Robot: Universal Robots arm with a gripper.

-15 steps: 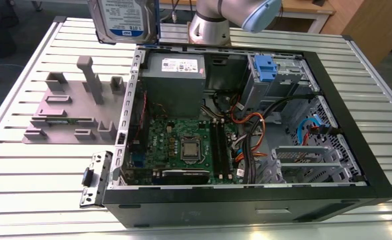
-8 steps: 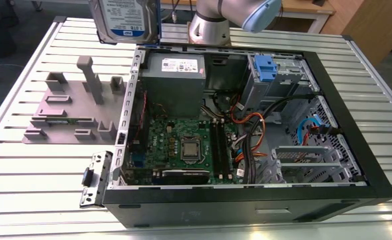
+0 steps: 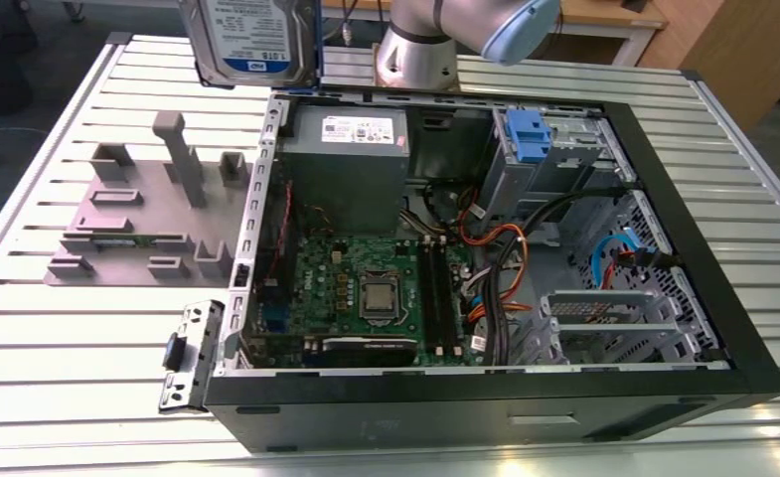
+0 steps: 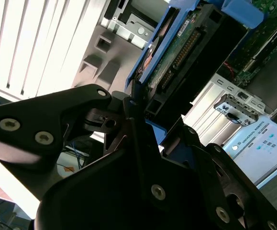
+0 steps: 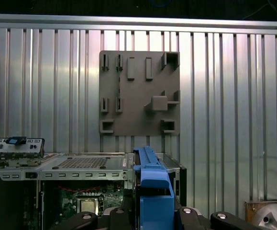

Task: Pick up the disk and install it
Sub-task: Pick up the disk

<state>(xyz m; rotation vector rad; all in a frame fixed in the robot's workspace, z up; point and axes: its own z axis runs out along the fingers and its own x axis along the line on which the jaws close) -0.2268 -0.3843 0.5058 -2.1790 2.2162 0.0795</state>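
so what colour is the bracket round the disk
The bracket is blue, best seen in the first wrist view.

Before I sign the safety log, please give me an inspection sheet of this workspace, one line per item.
Surface: slatted metal table, carrying an open computer case.
Job's things: disk held in the air, not in the case.
Clutter: grey fixture plate and a small metal bracket at the exterior view's left of the case.
Tool: tool shut on the disk.
Cables: orange, blue and black wires inside the case.
Surroundings: wooden furniture beyond the table.
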